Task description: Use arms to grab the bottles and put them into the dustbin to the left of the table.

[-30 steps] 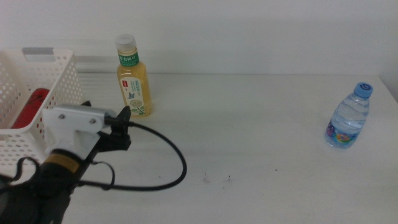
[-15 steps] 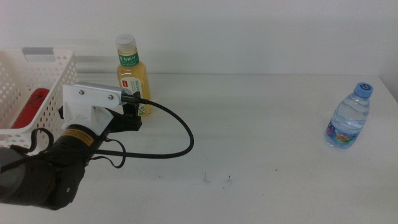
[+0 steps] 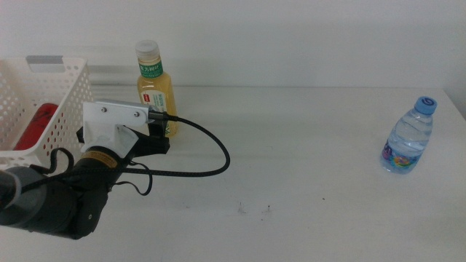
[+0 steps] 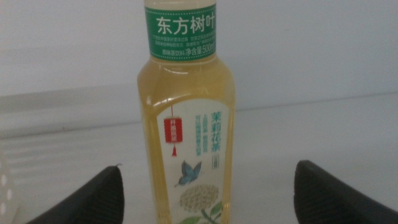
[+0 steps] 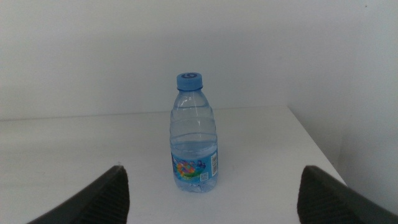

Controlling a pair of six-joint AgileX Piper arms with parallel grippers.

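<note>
The tall yellow tea bottle (image 3: 156, 89) stands upright at the back left of the table (image 3: 291, 160). In the left wrist view the tea bottle (image 4: 186, 124) fills the middle, and my left gripper (image 4: 209, 167) is open with a jaw on each side of its lower body, not touching. In the middle view the left gripper (image 3: 162, 132) is right in front of it. The small water bottle (image 3: 408, 137) stands far right. My right gripper (image 5: 211, 168) is open and faces the water bottle (image 5: 194, 138) from a distance. The red can (image 3: 36, 124) lies inside the dustbin (image 3: 62, 80).
The left arm's white link (image 3: 113, 120) and a looping black cable (image 3: 211, 164) lie between the dustbin and the table's middle. The table's right edge runs just beyond the water bottle. A white wall (image 3: 291, 36) stands behind the table.
The left arm has swung from beside the dustbin forward and to the right, bringing its gripper up to the tea bottle. Both bottles stayed put.
</note>
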